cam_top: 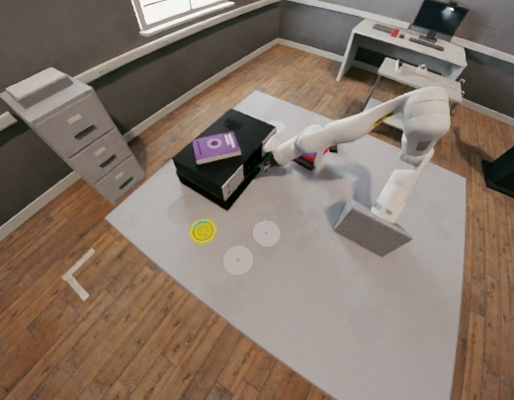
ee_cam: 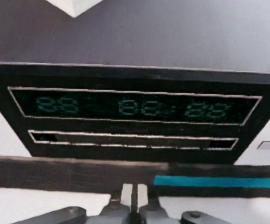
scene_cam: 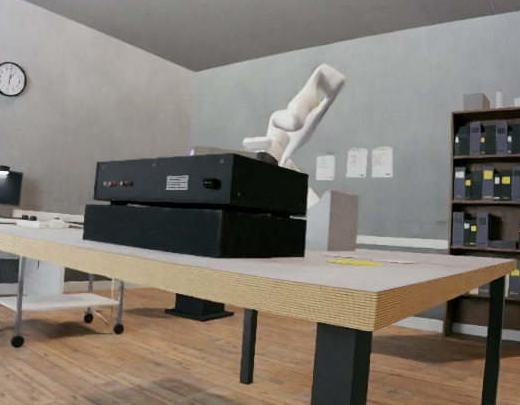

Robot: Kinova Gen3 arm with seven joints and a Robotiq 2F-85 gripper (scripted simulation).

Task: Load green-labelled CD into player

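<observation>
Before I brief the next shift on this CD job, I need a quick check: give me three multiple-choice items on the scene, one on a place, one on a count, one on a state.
1. Where does the purple book lie?
A. on the CD player
B. on the filing cabinet
C. on the floor

2. How many plain white discs lie near the green-labelled CD?
A. none
B. two
C. four

3. How is the hand?
A. open wide
B. shut on the CD
C. shut, holding nothing

Answers:
1 A, the book rests on the black player's top.
2 B, one white disc and another lie beside it.
3 C, the fingers meet at the player's front, while the CD lies on the table.
</observation>
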